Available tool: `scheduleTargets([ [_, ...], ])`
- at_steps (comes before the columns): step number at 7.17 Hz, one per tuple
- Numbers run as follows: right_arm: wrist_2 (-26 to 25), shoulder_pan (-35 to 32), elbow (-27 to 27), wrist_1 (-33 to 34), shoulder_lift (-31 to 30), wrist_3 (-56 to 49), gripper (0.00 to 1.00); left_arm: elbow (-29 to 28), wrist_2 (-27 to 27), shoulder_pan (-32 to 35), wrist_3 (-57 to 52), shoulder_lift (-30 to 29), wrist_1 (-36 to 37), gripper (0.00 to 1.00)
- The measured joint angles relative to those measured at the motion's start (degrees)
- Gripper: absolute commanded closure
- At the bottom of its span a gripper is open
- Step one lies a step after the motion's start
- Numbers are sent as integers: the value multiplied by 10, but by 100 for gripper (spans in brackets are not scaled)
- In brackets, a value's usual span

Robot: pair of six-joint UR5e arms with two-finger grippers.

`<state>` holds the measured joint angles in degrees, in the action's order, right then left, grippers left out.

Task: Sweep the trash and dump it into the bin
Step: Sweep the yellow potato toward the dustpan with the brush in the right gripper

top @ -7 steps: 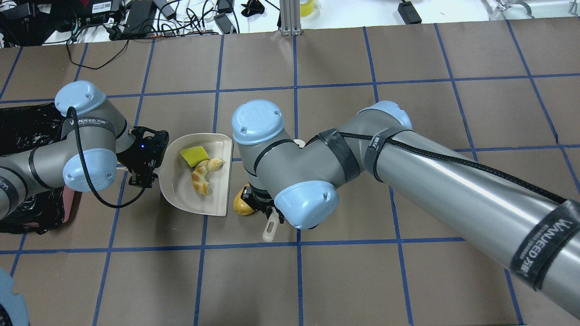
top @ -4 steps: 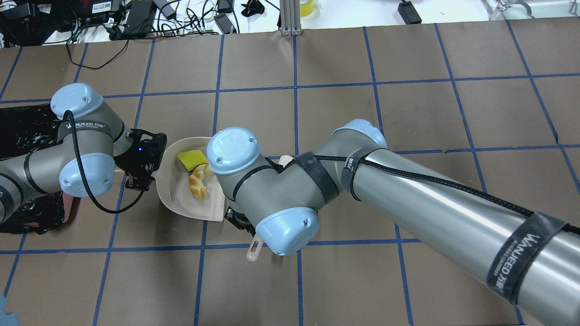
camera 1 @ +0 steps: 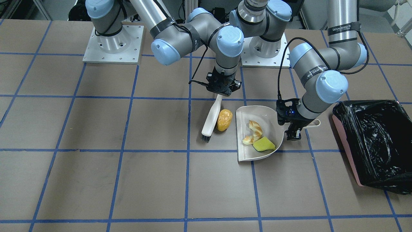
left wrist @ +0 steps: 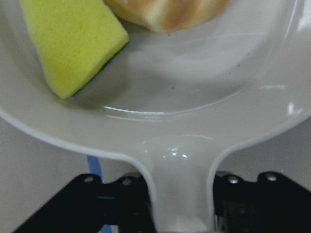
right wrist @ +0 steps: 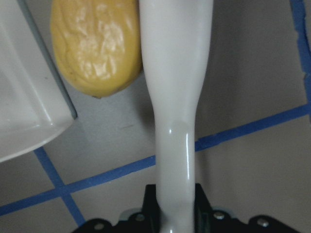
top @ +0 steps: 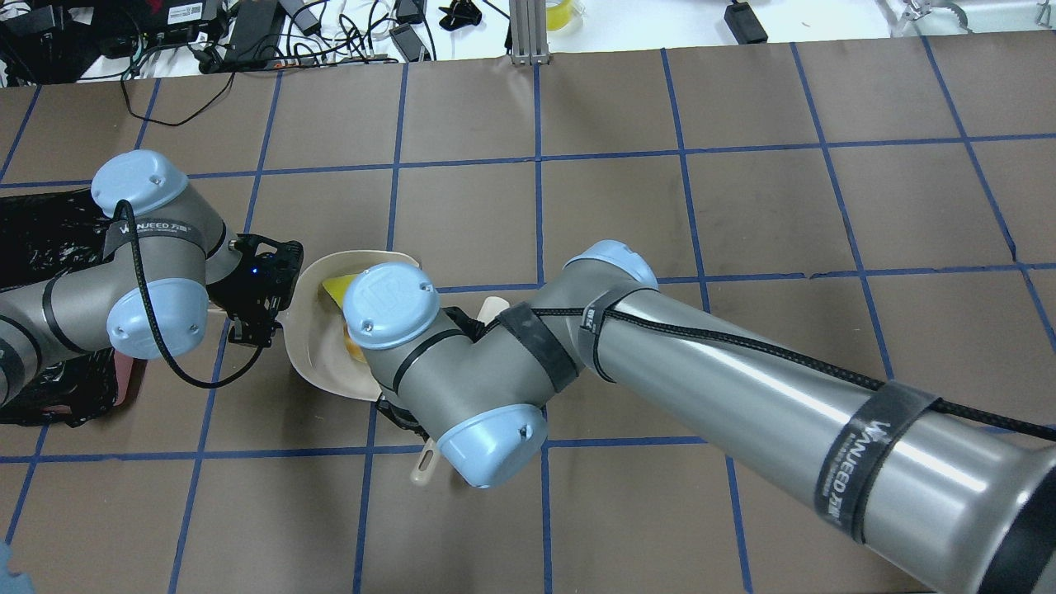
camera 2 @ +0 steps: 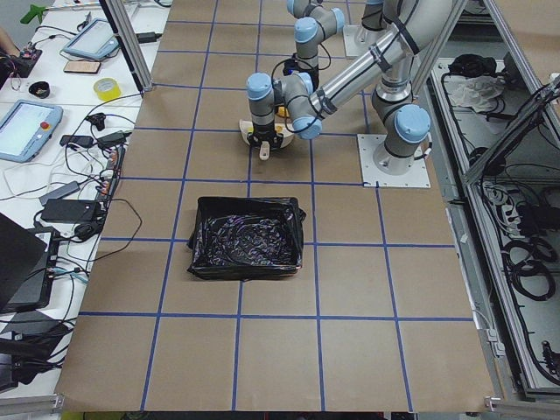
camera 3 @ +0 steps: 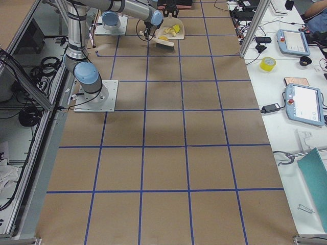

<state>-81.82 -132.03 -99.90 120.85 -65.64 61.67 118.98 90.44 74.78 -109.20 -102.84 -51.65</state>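
Observation:
The golden-brown potato piece (camera 1: 224,119) lies on the table against the cream brush (camera 1: 211,120), just outside the open edge of the cream dustpan (camera 1: 257,112). The tan bread crescent (camera 1: 254,130) and the yellow-green sponge wedge (camera 1: 264,144) lie inside the pan. My right gripper (camera 1: 222,89) is shut on the brush handle (right wrist: 175,73), with the potato (right wrist: 97,46) beside it. My left gripper (camera 1: 296,125) is shut on the dustpan handle (left wrist: 177,184). The black-lined pink bin (camera 1: 370,141) stands beside my left arm.
In the overhead view my right arm covers most of the brush, the potato and the right part of the dustpan (top: 309,334); the brush handle tip (top: 423,469) pokes out. The bin (top: 41,239) is at the left edge. Cables and electronics (top: 247,33) lie beyond the table's far edge.
My right arm has swung leftward with the brush, pushing the potato toward the dustpan's mouth. The left arm and dustpan shifted slightly left early on, then stayed put.

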Motion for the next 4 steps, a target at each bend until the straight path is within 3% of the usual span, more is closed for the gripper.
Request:
scheduleTargets([
  [4, 21, -18, 161, -50, 84, 51, 100, -2, -6, -4, -1, -1, -1, 100],
])
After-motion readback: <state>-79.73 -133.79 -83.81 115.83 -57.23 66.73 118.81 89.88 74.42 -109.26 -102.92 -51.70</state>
